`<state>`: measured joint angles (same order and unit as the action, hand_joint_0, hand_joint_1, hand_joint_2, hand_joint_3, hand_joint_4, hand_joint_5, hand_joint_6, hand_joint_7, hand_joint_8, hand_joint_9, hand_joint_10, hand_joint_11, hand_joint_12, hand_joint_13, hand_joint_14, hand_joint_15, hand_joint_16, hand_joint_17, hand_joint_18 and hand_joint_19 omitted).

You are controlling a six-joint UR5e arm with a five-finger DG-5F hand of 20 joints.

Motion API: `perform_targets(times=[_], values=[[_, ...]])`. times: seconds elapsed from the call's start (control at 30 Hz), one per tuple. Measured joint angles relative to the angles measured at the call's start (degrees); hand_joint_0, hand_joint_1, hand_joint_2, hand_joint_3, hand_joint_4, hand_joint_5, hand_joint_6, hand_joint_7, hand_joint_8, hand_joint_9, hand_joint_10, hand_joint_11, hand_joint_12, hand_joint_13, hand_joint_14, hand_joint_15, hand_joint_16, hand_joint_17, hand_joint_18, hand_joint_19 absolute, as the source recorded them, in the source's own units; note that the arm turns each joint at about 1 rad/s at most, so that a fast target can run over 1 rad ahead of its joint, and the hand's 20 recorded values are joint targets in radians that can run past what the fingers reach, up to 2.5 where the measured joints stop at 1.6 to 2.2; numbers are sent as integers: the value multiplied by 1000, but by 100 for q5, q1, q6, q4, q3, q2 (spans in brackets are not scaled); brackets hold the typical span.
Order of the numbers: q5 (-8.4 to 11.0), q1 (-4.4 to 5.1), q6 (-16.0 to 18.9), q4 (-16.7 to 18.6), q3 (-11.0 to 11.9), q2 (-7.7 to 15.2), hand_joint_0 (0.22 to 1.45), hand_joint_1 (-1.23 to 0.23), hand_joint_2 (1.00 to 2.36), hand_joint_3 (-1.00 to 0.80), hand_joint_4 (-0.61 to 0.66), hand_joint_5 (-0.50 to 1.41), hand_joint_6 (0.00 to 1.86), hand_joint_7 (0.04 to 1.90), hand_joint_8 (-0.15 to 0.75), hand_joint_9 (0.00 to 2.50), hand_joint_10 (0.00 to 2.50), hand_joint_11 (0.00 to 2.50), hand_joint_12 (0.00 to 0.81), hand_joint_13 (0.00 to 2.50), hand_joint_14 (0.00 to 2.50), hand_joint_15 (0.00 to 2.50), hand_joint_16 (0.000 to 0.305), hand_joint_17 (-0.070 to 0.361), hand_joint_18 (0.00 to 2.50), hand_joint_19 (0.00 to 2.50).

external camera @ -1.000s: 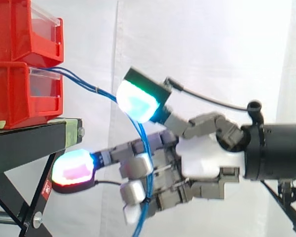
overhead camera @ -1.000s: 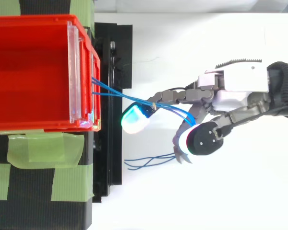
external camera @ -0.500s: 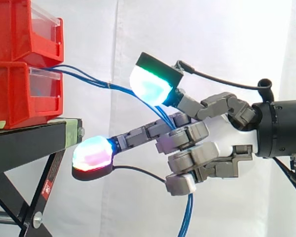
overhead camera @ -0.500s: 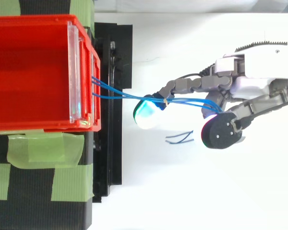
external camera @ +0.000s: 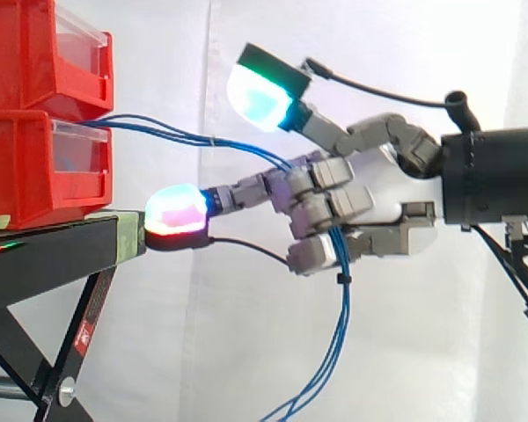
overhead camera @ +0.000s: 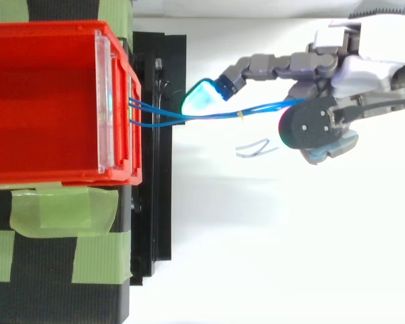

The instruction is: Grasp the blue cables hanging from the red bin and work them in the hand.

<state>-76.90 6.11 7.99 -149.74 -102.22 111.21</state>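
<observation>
robot hand (external camera: 370, 189): fingers curled round the blue cables (overhead camera: 237, 113), holding them | cables: stretch from red bin (external camera: 22, 171) to hand, ends hang down below it | why: I think pulling makes them straight, easy to work

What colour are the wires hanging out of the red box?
Blue. The cables show best in the side view.
</observation>
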Motion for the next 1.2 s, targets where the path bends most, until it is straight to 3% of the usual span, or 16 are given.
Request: perform_targets(times=[0.1,0.2,0.43,0.83,1.2], values=[[-24,-2,15,-380,277,2,835,-564,1004,-927,310,48,11,875,295,952,1215,1569,410,1178,891,1515,59,133,1158,1167],[-44,-3,22,-690,402,1,838,-567,1003,-924,323,98,11,953,297,946,1376,1577,407,1180,937,1505,59,132,1164,1169],[-77,-11,28,-802,455,0,856,-589,1003,-916,309,200,6,1173,301,882,1881,1535,410,1176,1078,1485,58,130,1183,1178],[-184,-24,17,-862,569,-1,859,-593,1003,-913,311,206,7,1170,307,857,1985,1526,400,1170,1166,1449,58,130,1191,1180],[135,-105,-27,-1028,579,2,899,-616,1009,-794,297,238,5,1205,304,849,2108,1528,400,1196,1237,1434,57,128,1199,1180]])
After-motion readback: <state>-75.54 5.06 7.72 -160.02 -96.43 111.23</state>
